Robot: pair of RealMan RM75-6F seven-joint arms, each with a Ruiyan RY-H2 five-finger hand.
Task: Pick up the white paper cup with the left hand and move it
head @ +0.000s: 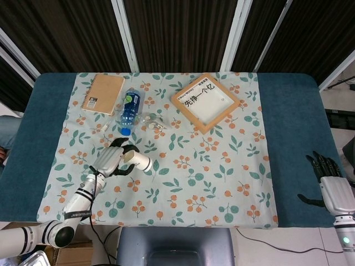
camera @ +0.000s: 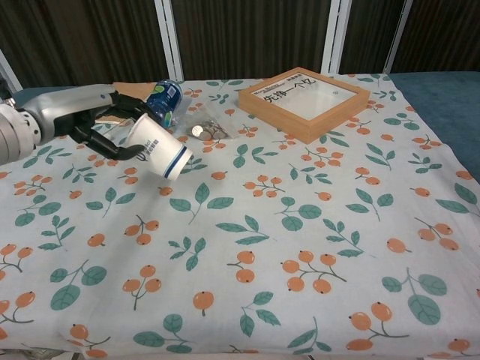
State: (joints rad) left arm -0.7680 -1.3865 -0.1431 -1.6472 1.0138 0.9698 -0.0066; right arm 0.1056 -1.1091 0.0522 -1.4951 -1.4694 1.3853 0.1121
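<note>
The left robot hand [camera: 94,124] wraps its fingers round the white paper cup with a blue band [camera: 159,147], held tilted above the floral-clothed surface [camera: 300,225] at the left, near the blue plastic bottle [head: 129,110]. Carrying seems underway; next, level and set it down

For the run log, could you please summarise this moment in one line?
left robot hand: holds white paper cup, lifted, tilted | right robot hand: idle, open | water bottle: lying flat
</note>
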